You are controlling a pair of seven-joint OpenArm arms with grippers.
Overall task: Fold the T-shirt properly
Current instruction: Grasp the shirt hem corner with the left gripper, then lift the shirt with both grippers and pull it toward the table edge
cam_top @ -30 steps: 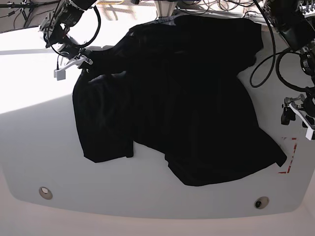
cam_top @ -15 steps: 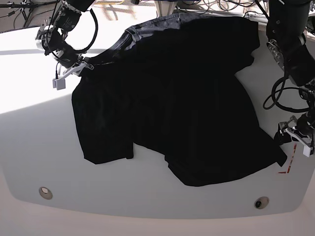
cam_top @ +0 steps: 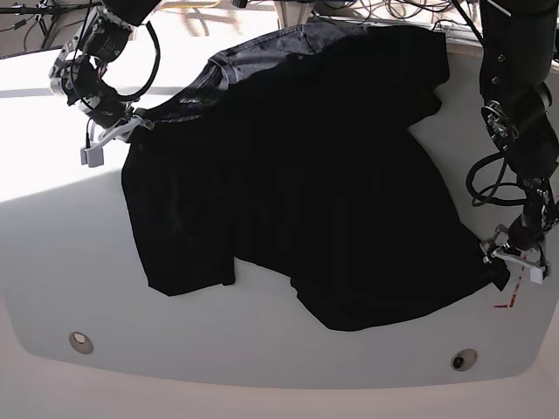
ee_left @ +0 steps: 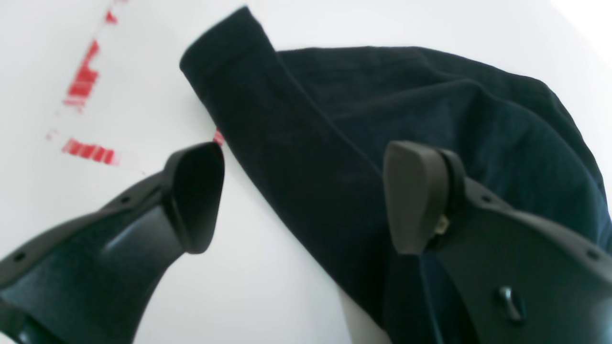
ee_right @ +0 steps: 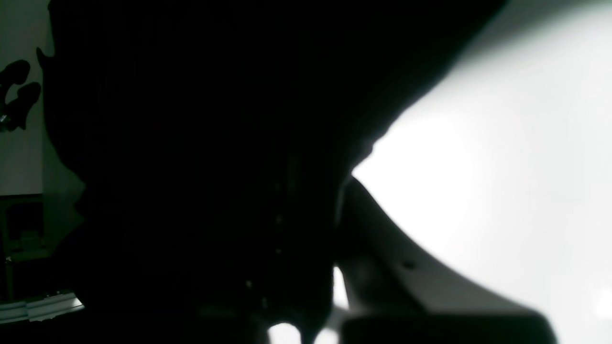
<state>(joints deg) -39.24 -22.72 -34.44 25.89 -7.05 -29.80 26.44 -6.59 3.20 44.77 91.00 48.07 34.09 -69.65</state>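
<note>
Lying spread over the middle of the white desk [cam_top: 52, 262] is one T-shirt [cam_top: 323, 183], the only garment here: plain black, soft, matte cloth with no print, rumpled rather than flat. Two arms work at it. In the base view the right gripper [cam_top: 131, 125] sits at about ten o'clock from the shirt's centre, clamped shut on the shirt's edge and lifting it, so a greyer band of cloth shows along the raised top edge. The left gripper [cam_top: 511, 259] is at about four o'clock, at the shirt's lower corner beside two red dashed marks [cam_top: 515, 288] on the desk.

In the left wrist view that gripper's [ee_left: 306, 200] two dark, smooth, rounded fingers [ee_left: 196, 196] stand wide apart, one over bare desk and one over the cloth, with a hemmed fold of the shirt [ee_left: 296, 157] running between them; they hold nothing.

The right wrist view is mostly black cloth [ee_right: 191, 143], too dark to make out folds, with bright white desk on the right and a grey finger at the lower right. Two small round fittings [cam_top: 80, 341] are set in the desk near eight and five o'clock.
</note>
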